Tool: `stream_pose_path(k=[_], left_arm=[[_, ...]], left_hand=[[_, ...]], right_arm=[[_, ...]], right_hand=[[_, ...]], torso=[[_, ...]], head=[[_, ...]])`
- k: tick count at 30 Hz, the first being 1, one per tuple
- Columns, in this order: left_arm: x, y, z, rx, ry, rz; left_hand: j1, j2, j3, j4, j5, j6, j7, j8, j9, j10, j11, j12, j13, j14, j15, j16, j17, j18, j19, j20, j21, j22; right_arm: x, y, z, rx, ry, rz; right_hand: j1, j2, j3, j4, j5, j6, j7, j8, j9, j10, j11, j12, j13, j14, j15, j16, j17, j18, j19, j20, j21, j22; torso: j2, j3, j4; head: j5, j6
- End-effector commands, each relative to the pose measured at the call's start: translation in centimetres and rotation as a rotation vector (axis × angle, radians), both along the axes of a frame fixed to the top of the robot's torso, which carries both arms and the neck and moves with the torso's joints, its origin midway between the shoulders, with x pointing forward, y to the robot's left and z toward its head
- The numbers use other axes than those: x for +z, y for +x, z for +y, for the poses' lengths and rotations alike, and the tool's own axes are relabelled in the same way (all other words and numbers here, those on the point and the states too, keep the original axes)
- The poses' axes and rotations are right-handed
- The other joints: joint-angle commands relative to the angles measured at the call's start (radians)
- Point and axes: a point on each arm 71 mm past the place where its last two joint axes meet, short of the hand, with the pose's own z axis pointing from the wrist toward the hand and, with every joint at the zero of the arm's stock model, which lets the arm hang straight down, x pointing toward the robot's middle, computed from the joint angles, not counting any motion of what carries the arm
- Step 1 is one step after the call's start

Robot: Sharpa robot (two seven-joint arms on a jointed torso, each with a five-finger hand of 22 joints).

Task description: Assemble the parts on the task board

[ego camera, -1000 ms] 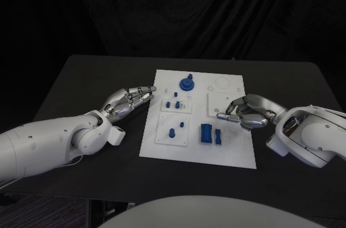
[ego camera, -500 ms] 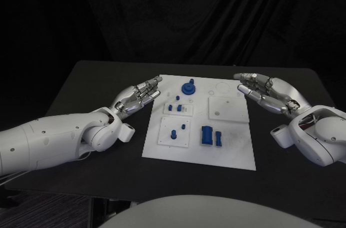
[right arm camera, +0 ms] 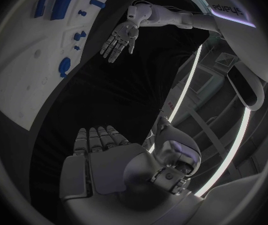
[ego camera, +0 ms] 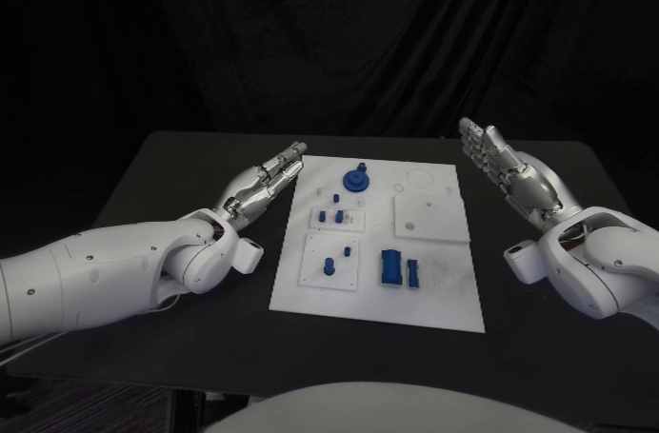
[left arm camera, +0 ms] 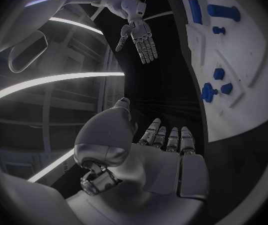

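The white task board [ego camera: 440,290] lies in the middle of the black table. On it are a round blue part with a peg [ego camera: 356,180] at the far end, small blue pegs [ego camera: 329,216] on an insert, more pegs [ego camera: 331,265] on a nearer insert, and blue blocks [ego camera: 393,267]. My left hand [ego camera: 267,186] hovers flat and open beside the board's left edge, holding nothing. My right hand [ego camera: 500,167] is raised flat and open off the board's right edge, empty too. The left wrist view shows the board [left arm camera: 259,80] and the right hand [left arm camera: 140,37].
A plain white square insert [ego camera: 431,215] sits on the board's right half. Bare black table [ego camera: 165,157] surrounds the board on all sides. The right wrist view shows my left hand [right arm camera: 118,40] above the table beside the board [right arm camera: 27,60].
My right hand uncurled from over the board's right side, then rose and withdrew to the right, fingers straight. My left hand flattened and shifted slightly farther along the board's left edge.
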Motion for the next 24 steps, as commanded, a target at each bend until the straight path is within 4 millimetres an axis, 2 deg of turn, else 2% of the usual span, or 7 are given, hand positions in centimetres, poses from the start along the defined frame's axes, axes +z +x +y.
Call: stream_pose_path(k=[1,2,3,15,17,18,24], left_arm=[[0.3,0.5,-0.6,0.111,-0.002,0.012],[0.4,0.7,-1.0,0.133,-0.006,0.015],[0.6,0.8,-1.3,0.156,-0.011,0.018],[2.5,2.1,-5.1,0.419,-0.068,0.108],[2.6,2.1,-5.3,0.438,-0.073,0.118],[2.7,2.1,-5.4,0.445,-0.074,0.122],[2.7,2.2,-5.6,0.458,-0.077,0.129]], left_hand=[[-0.3,-0.034,0.05,-0.063,-0.115,-0.06,0.017,-0.009,-0.006,-0.011,0.06,-0.018,-0.004,0.001,0.031,-0.004,-0.001,-0.035,-0.001,0.02,-0.006,-0.003],[-0.327,-0.038,0.055,-0.069,-0.125,-0.063,0.017,-0.009,-0.006,-0.011,0.06,-0.018,-0.004,0.001,0.031,-0.004,-0.001,-0.115,-0.001,0.02,-0.006,-0.003],[-0.352,-0.108,0.058,-0.075,-0.135,-0.069,0.017,-0.009,-0.006,-0.011,0.06,-0.018,-0.004,0.001,0.031,-0.004,-0.001,-0.115,-0.001,0.02,-0.006,-0.003],[-0.579,-0.108,0.155,-0.124,-0.222,-0.112,0.017,-0.009,-0.006,-0.011,0.06,-0.018,-0.004,0.001,0.031,-0.004,-0.001,-0.115,-0.001,0.02,-0.006,-0.003],[-0.608,-0.108,0.155,-0.13,-0.233,-0.115,0.017,-0.009,-0.006,-0.011,0.06,-0.018,-0.004,0.001,0.031,-0.004,-0.001,-0.115,-0.001,0.02,-0.006,-0.003],[-0.621,-0.108,0.155,-0.201,-0.238,-0.186,0.017,-0.009,-0.006,-0.011,0.06,-0.018,-0.004,0.001,0.031,-0.004,-0.001,-0.115,-0.001,0.02,-0.006,-0.003],[-0.694,-0.108,0.155,-0.201,-0.266,-0.186,0.017,-0.009,-0.006,-0.011,0.06,-0.018,-0.004,0.001,0.031,-0.004,-0.001,-0.115,-0.001,0.02,-0.006,-0.003]], right_arm=[[-0.4,0.8,0.2,-0.088,0.085,0.029],[-0.5,1.0,0.4,-0.104,0.106,0.036],[-0.7,1.2,0.6,-0.122,0.128,0.044],[-3.2,3.7,3.7,-0.365,0.39,0.184],[-3.5,3.8,4.0,-0.388,0.412,0.199],[-3.6,3.9,4.1,-0.398,0.42,0.206],[-4.0,4.0,4.4,-0.423,0.442,0.224]], right_hand=[[-0.056,-0.003,0.006,-0.001,-0.003,-0.005,-0.001,-0.003,-0.002,0.0,-0.003,-0.004,-0.001,0.0,-0.005,-0.003,-0.001,-0.007,0.0,-0.005,-0.004,-0.001],[-0.07,-0.003,0.006,-0.001,-0.003,-0.005,-0.001,-0.003,-0.002,0.0,-0.003,-0.004,-0.001,0.0,-0.005,-0.003,-0.001,-0.007,0.0,-0.005,-0.004,-0.001],[-0.147,-0.003,0.006,-0.001,-0.003,-0.005,-0.001,-0.003,-0.002,0.0,-0.003,-0.004,-0.001,0.0,-0.005,-0.003,-0.001,-0.007,0.0,-0.005,-0.004,-0.001],[-0.147,-0.003,0.006,-0.001,-0.003,-0.005,-0.001,-0.003,-0.002,0.0,-0.003,-0.004,-0.001,0.0,-0.005,-0.003,-0.001,-0.007,0.0,-0.005,-0.004,-0.001],[-0.147,-0.003,0.006,-0.001,-0.003,-0.005,-0.001,-0.003,-0.002,0.0,-0.003,-0.004,-0.001,0.0,-0.005,-0.003,-0.001,-0.007,0.0,-0.005,-0.004,-0.001],[-0.147,-0.003,0.006,-0.001,-0.003,-0.005,-0.001,-0.003,-0.002,0.0,-0.003,-0.004,-0.001,0.0,-0.005,-0.003,-0.001,-0.007,0.0,-0.005,-0.004,-0.001],[-0.147,-0.003,0.006,-0.001,-0.003,-0.005,-0.001,-0.003,-0.002,0.0,-0.003,-0.004,-0.001,0.0,-0.005,-0.003,-0.001,-0.007,0.0,-0.005,-0.004,-0.001]], torso=[[-0.026,0.0004,0.003],[-0.032,0.0006,0.0035],[-0.039,0.0008,0.0041],[-0.11,0.0028,0.0106],[-0.115,0.0029,0.011],[-0.116,0.003,0.0112],[-0.119,0.0031,0.0114]], head=[[-0.019,0.044],[-0.024,0.057],[-0.03,0.071],[-0.096,0.22],[-0.101,0.231],[-0.102,0.234],[-0.105,0.239]])
